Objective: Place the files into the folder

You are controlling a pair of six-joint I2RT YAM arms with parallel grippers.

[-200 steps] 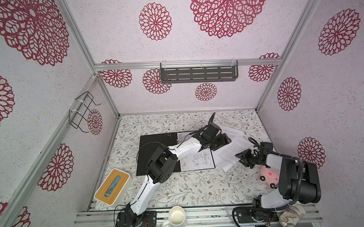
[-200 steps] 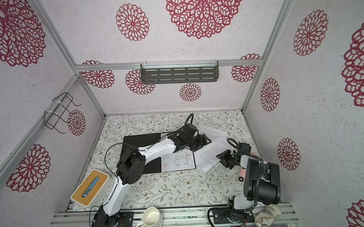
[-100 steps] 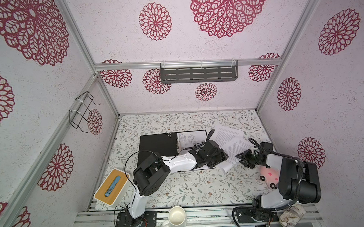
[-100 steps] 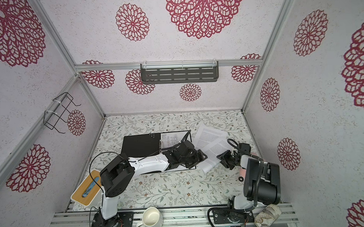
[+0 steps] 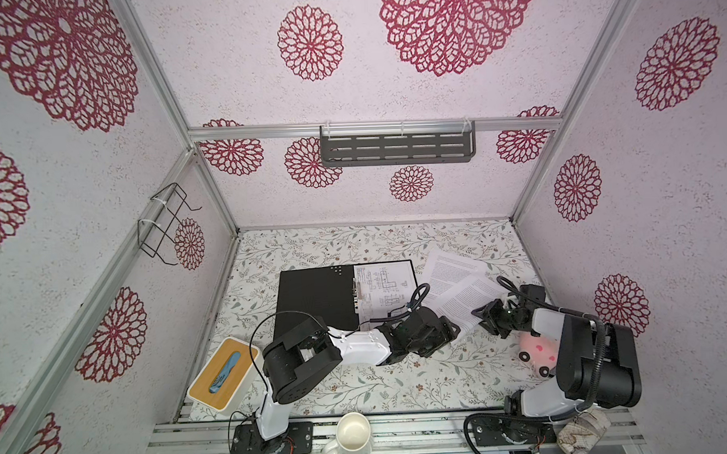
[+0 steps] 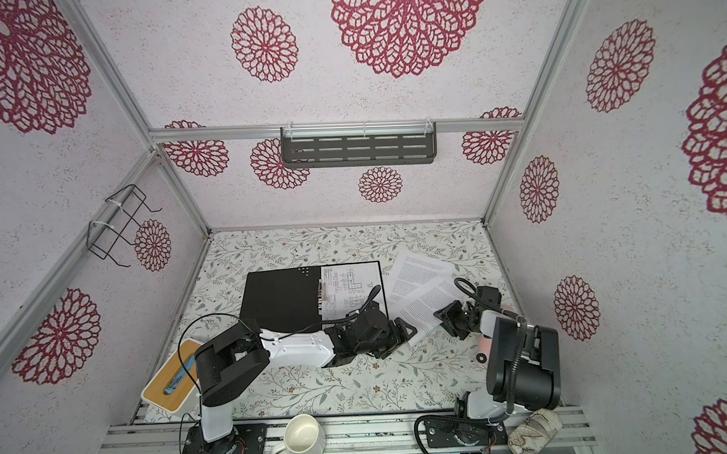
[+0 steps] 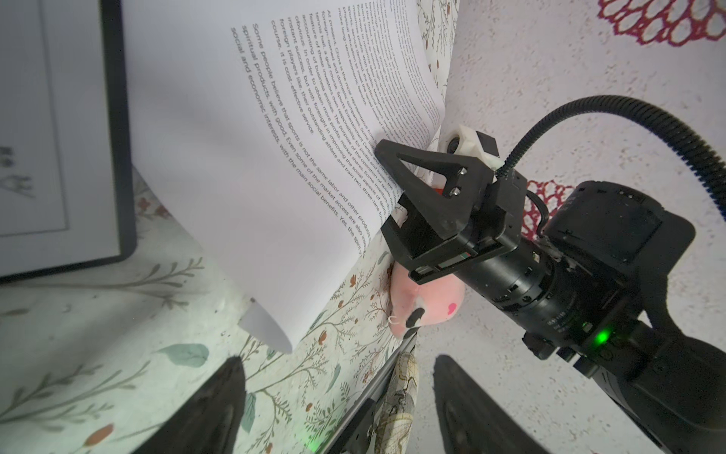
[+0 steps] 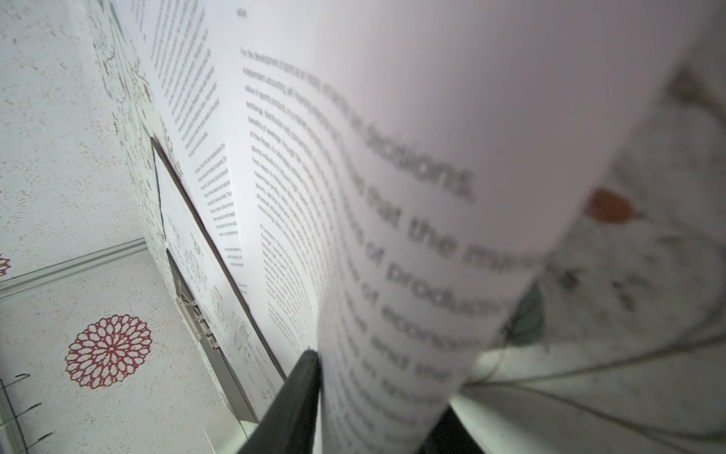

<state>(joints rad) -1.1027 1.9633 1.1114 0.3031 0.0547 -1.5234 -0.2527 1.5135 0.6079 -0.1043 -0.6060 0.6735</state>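
The folder (image 5: 314,298) lies open, the drawing (image 5: 382,285) already in its right half. Just right of it, the left gripper (image 5: 443,333) hovers spread beside the near corner of the text sheet (image 5: 468,301). The right gripper (image 5: 486,316) pinches its right edge. I would lift slowly, so the sheet clears the folder rim unbent.

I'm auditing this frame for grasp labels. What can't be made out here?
- Right gripper: whether it pinches the text sheet; the blurred sheet covers its jaws in the right wrist view.
- Left gripper: fingers merge with its dark wrist in both top views.
- Drawing sheet: near corner hidden behind the left arm, both top views.
- Folder: outside faces down, unseen.
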